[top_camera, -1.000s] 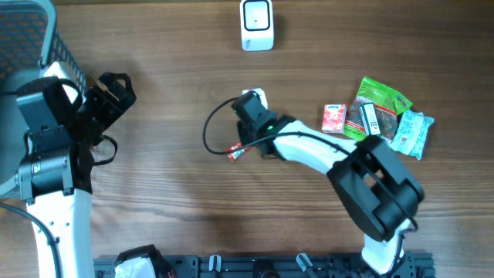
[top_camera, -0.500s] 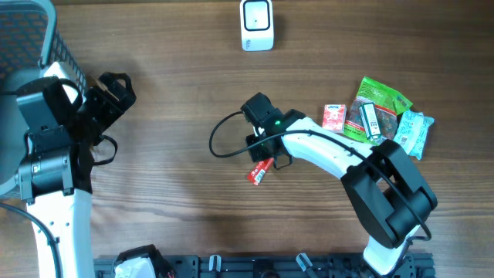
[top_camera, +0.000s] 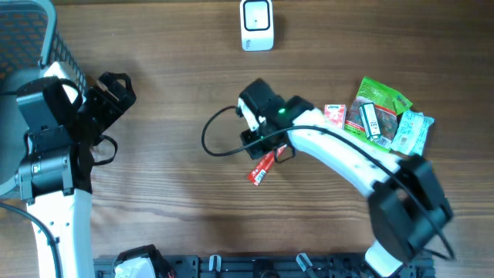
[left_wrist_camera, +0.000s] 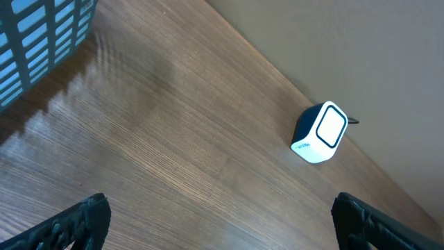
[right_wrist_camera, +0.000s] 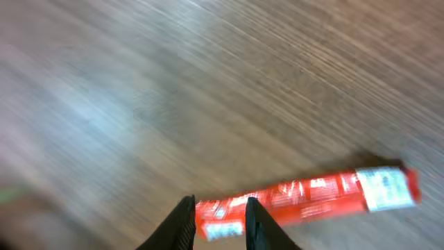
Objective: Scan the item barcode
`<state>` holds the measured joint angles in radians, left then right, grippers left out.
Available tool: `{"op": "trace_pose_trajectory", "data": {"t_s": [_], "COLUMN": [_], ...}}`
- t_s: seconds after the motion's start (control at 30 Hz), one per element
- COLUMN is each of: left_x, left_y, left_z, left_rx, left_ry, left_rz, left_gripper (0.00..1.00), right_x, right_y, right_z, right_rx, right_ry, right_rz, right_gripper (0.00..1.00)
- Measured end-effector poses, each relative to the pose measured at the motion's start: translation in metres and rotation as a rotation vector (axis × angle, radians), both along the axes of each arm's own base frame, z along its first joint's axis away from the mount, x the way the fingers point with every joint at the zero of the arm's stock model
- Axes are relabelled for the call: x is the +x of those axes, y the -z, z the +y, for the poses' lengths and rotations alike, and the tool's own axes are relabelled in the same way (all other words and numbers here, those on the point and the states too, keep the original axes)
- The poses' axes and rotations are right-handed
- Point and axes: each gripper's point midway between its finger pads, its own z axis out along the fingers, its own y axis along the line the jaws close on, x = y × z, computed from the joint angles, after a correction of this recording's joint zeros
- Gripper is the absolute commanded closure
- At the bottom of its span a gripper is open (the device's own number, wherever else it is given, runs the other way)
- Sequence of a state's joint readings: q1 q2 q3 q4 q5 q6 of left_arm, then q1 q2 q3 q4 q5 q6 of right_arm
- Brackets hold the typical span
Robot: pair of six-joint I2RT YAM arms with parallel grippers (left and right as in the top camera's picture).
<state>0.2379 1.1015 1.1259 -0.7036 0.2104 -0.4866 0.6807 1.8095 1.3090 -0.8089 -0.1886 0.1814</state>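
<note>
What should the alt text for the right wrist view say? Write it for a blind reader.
A red packet lies flat on a wooden table, its white-labelled end to the right. The right gripper hangs over the packet's left end, its two dark fingertips slightly apart at the bottom edge; the picture is blurred.

I see a grey basket (top_camera: 23,35) far left on my tabletop (top_camera: 154,201); green bag (top_camera: 382,96) and pink packet (top_camera: 333,117) right.
</note>
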Motion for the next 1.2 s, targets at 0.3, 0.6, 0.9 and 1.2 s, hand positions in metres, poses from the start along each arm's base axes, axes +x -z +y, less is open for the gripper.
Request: {"op": "trace_pose_trajectory", "data": {"t_s": [0.3, 0.6, 0.9, 1.2], "left_x": [0.000, 0.000, 0.000, 0.000], "left_y": [0.000, 0.000, 0.000, 0.000], "left_z": [0.000, 0.000, 0.000, 0.000], "left_rx": [0.000, 0.000, 0.000, 0.000], "left_ry": [0.000, 0.000, 0.000, 0.000], "left_rz": [0.000, 0.000, 0.000, 0.000], "left_gripper": [0.00, 0.00, 0.00, 0.00], "right_x": [-0.056, -0.075, -0.064, -0.078], "right_y": [0.033, 0.060, 0.055, 0.064], "right_z": [-0.027, -0.006, 0.013, -0.023], "right_rx": [-0.125, -0.041, 0.047, -0.130], "right_ry": [-0.070, -0.116, -0.045, -0.027], "right_rz": [0.151, 0.207, 0.191, 0.227], "right_gripper": [0.90, 0.84, 0.91, 0.91]}}
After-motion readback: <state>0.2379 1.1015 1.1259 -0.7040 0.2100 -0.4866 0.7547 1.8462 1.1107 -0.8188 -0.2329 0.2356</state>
